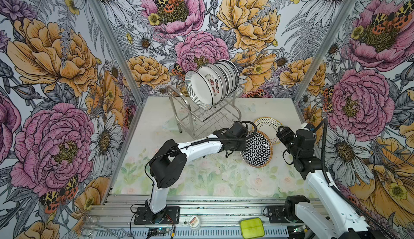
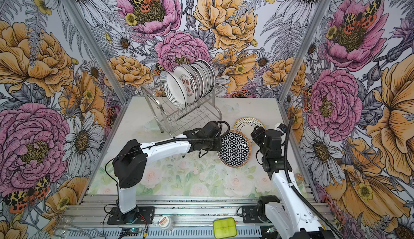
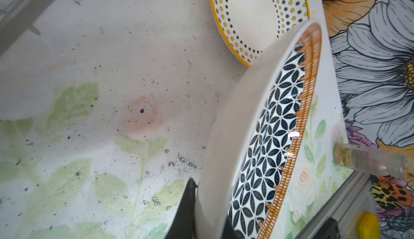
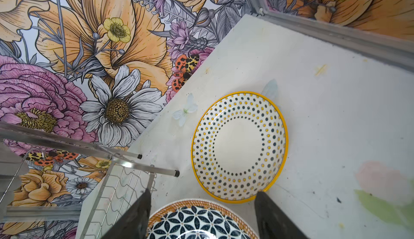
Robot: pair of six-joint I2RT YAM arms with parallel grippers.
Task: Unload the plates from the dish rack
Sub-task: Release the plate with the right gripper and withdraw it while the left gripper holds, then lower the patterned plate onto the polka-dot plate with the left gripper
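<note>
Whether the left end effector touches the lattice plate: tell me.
Touching. Left wrist view: the left end effector fingers clamp the lattice plate rim, one on each side.

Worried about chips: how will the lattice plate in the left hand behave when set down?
Likely rigid and brittle: the lattice plate looks glazed ceramic. Probably slippery; its glaze glints and the left hand pinches only the rim. Held tilted, it may pivot.

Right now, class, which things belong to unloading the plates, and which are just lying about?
Job: rack, racked plates, lattice plate, dotted plate.
Lying about: green box, small jar, bottle.
</note>
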